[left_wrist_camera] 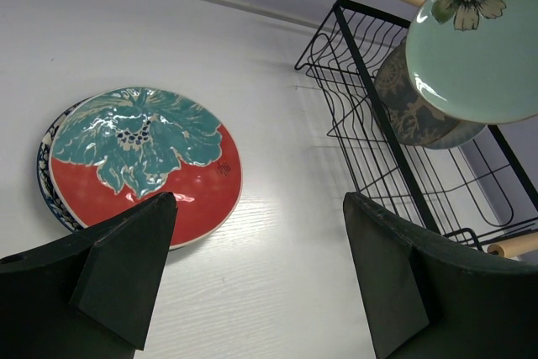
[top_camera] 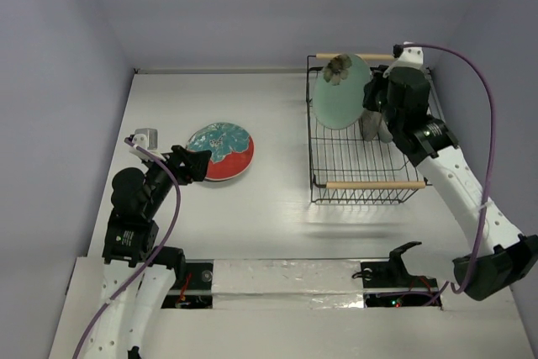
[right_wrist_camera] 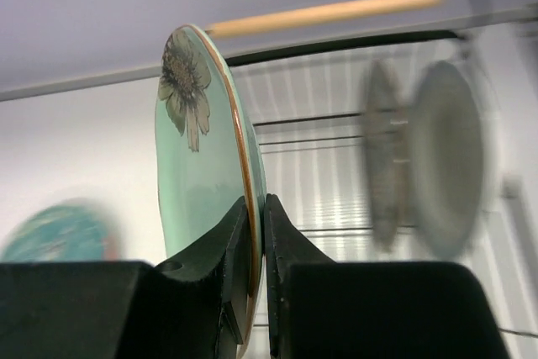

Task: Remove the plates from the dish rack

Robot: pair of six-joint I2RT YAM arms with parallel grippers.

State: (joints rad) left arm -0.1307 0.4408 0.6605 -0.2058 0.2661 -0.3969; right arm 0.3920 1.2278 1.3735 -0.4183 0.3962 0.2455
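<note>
The right fingers are shut tight on the rim of the green plate. From above, that plate is held up above the far end of the dish rack, close to the far wooden handle. The right arm hides most of what sits behind it.

The right wrist view gets in close. There the right fingers pinch the bottom rim of the green plate, one on each side, and the flower is near the top. Two other plates stand on edge in the rack, too blurry to tell their patterns.

The left wrist view shows one of those better: a grey-brown plate in the rack, just behind the green plate.

The left fingers are spread wide and hold nothing. They sit by the near edge of the red and teal plate, which lies flat on the desk, well apart from the rack. Only the left wrist view shows that the red and teal plate lies on top of a blue-rimmed plate, which peeks out on its left side.
</note>
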